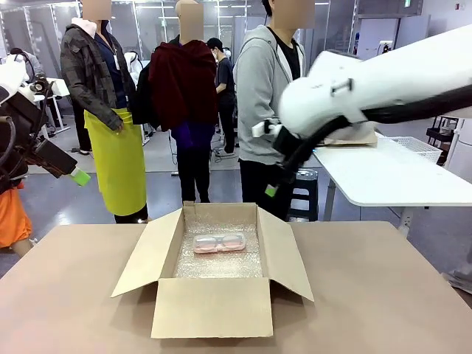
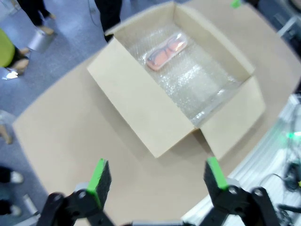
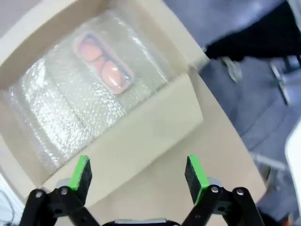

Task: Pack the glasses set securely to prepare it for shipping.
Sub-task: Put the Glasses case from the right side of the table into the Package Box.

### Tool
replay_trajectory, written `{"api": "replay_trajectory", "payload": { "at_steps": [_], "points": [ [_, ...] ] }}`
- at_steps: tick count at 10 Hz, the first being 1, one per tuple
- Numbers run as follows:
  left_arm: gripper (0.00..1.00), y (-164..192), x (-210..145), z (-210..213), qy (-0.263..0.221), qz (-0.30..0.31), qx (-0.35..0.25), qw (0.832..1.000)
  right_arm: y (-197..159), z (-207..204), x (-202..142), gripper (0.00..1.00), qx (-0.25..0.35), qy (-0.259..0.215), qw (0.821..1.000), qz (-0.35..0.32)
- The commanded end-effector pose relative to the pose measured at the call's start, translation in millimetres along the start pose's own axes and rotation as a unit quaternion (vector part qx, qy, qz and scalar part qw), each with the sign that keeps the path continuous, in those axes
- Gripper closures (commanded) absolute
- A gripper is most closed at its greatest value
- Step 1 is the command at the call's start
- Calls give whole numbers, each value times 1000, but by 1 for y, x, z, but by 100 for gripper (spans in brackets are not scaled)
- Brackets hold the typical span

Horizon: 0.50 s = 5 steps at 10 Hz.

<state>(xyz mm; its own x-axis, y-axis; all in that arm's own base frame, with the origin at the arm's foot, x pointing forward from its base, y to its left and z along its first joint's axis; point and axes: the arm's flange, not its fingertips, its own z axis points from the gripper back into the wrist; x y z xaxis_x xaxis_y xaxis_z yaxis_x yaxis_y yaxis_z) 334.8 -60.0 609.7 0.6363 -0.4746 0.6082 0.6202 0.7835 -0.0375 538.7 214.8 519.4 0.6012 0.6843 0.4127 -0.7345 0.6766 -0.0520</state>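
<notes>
Looking into the cardboard box [image 1: 214,308], I see the pink case [image 1: 218,243] lying flat on the bubble wrap [image 1: 221,267]. It sits close to the far wall, with bare lining on its near side and past both ends. The box stands open, its flaps folded outward, near the middle of the worktop [image 1: 383,295], which has free surface to either side. My left jaws hang high off to the left, spread wide and holding nothing. My right jaws, also spread and unladen, hover above the box's far right flap.
</notes>
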Motion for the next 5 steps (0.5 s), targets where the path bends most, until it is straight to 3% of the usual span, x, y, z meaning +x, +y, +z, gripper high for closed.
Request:
{"api": "replay_trajectory", "payload": {
  "at_steps": [1,5],
  "points": [
    [0,0,0,2,-4,-2,-6,1000,34,22,-62,0,-43,-15,995,-83],
    [0,0,0,2,-4,-2,-6,1000,22,98,-144,0,-18,-24,976,-217]
  ]
}}
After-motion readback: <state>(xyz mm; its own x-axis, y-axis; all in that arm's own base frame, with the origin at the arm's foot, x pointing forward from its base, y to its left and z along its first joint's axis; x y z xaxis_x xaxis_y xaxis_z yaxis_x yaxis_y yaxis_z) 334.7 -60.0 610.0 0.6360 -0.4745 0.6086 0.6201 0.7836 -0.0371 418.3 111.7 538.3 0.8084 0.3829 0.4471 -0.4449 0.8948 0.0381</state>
